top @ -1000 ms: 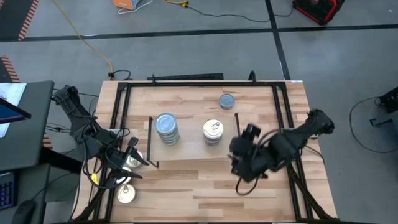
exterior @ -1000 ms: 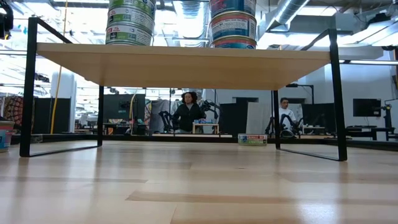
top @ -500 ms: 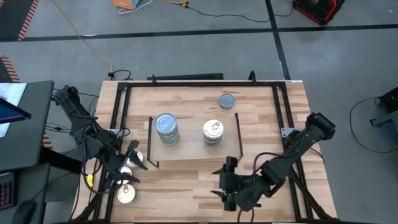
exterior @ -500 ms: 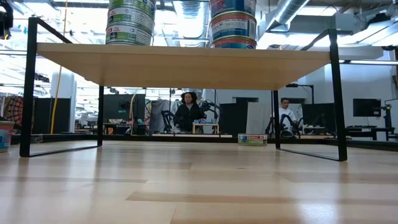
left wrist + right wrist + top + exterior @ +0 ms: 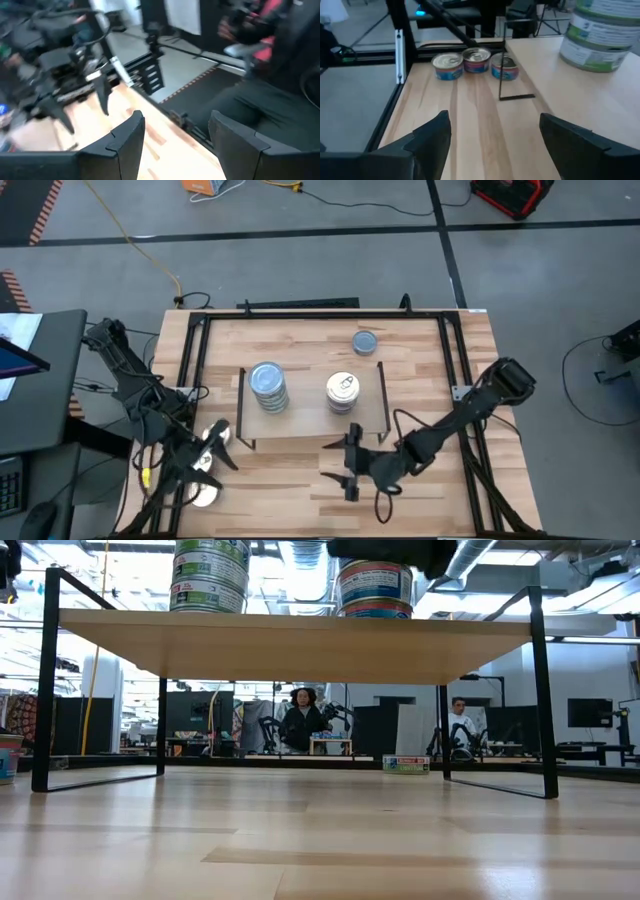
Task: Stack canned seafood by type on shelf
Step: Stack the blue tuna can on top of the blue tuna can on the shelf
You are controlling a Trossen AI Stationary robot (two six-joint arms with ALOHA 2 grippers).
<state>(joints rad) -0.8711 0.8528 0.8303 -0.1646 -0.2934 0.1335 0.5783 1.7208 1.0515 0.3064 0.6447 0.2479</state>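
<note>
The right jaws stood wide, the left part open, both empty. Ahead of the right gripper [image 5: 492, 137] three loose tins [image 5: 476, 65] sat touching in a row beside the shelf [image 5: 305, 420] leg; the left gripper [image 5: 207, 457] hovered over them. Risk: both arms converging there could collide, or nudge neighbouring tins.

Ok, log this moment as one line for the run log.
left gripper: part open, over loose tins | right gripper: open, empty, in front of shelf | shelf: two tin stacks | grey tin: behind shelf

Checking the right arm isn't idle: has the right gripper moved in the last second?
Yes. The right gripper has swung from beside the shelf's right end to the table in front of it, fingers open.
</note>
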